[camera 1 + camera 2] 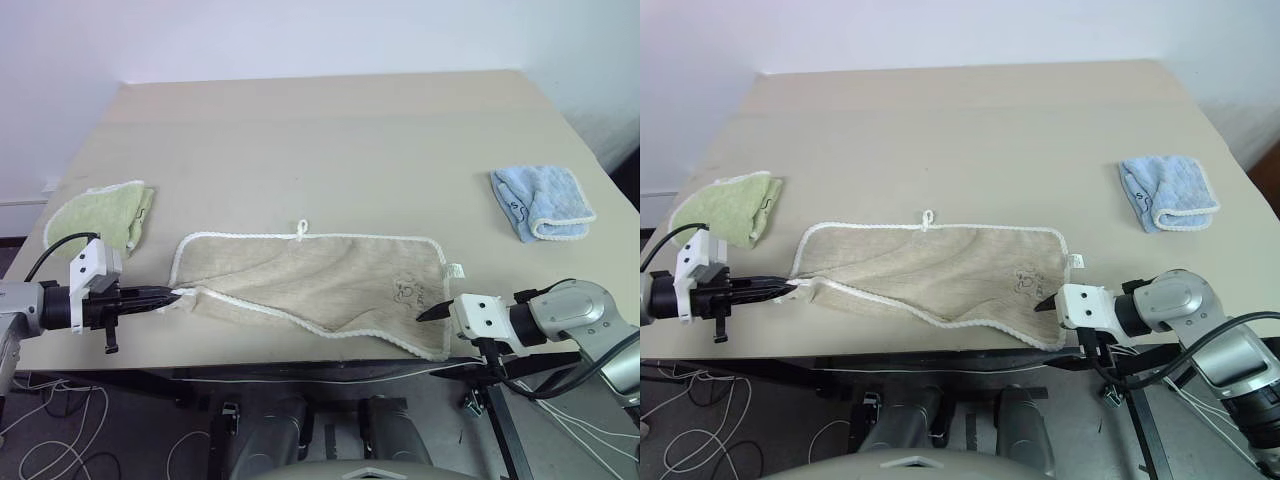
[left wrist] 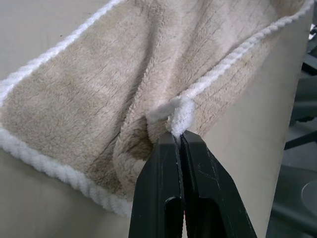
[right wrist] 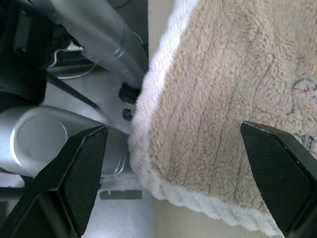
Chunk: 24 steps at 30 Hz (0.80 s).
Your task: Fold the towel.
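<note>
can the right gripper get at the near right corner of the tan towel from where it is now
Probably yes. The right gripper is open, its fingers straddling the near right corner of the tan towel, which overhangs the table edge. Nothing lies between them. The left gripper pinches the opposite corner.

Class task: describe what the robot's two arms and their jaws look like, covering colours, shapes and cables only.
Each arm has silver-grey rounded segments ending in a black cylindrical wrist with a white angular block. The left gripper and the right gripper each carry two slim, tapering black jaws, wedge-shaped and finely textured in the right wrist view. A black cable loops from the left arm; black cables hang below the right.
</note>
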### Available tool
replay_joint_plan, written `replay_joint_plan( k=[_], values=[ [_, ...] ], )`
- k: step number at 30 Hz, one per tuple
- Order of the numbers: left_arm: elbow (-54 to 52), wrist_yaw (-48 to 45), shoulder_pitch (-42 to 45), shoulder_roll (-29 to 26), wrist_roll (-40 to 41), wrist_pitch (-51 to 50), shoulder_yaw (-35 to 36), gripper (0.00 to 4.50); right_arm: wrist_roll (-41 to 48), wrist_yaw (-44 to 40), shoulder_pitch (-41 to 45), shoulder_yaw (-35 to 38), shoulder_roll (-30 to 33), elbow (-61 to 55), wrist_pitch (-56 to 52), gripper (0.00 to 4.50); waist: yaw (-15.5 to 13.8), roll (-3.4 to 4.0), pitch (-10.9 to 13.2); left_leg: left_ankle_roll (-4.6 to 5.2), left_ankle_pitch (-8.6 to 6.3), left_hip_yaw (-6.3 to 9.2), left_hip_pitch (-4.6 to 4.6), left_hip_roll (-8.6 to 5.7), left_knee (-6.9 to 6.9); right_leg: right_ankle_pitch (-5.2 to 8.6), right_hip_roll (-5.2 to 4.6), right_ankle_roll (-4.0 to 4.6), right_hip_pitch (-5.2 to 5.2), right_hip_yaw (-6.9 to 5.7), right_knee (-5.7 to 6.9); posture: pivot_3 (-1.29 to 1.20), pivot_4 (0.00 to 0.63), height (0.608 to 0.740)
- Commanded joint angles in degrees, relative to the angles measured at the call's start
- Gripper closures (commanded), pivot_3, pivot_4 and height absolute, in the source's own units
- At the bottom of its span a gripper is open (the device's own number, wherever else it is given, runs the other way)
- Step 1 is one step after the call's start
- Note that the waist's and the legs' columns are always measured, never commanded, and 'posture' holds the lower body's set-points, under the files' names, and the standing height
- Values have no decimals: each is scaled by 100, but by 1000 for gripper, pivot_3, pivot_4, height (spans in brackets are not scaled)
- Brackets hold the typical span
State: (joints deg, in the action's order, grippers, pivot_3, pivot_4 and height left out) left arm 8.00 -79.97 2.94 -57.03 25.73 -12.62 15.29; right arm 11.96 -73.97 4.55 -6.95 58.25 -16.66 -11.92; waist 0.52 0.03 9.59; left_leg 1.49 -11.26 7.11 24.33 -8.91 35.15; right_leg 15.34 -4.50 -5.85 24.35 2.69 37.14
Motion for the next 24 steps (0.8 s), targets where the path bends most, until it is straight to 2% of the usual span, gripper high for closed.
replay_joint_plan(
  k=[1, 3, 15, 19, 24],
  values=[
    [88, -85, -6, 8, 3, 212, 86, 4500, 55, 73, -57, 33, -35, -141, -91, 195, 0, 0, 0, 0, 0, 0, 0, 0, 0, 0, 0, 0, 0, 0, 0, 0, 150, 740],
    [148, -111, -23, 11, -19, 280, 80, 4500, 176, 59, -74, 110, -26, -232, -209, 594, 1, 0, 0, 0, 0, 0, 0, 0, 0, 0, 0, 0, -1, 0, -1, 0, 150, 740],
    [672, -314, 15, 90, -184, 763, -19, 4500, 429, -9, -193, 368, 230, -328, -820, 4493, 2, -1, 0, 0, 0, 0, -1, 0, 0, 1, 0, 2, -2, 0, 0, 0, 150, 740],
    [808, -340, 78, 100, -203, 877, -82, 4500, 282, -19, -266, 310, 282, -261, -746, 4493, 2, -1, -1, 0, 0, 0, -1, 0, 2, 1, -1, 1, -2, 0, 0, 0, 150, 740],
    [923, -396, 98, 80, -200, 950, -81, 4500, 698, -75, -209, 664, 285, -321, -1057, 4493, 2, -1, 0, 0, 0, 0, -1, 0, 1, 1, 0, 1, -2, 0, 0, 0, 150, 740]
  ],
)
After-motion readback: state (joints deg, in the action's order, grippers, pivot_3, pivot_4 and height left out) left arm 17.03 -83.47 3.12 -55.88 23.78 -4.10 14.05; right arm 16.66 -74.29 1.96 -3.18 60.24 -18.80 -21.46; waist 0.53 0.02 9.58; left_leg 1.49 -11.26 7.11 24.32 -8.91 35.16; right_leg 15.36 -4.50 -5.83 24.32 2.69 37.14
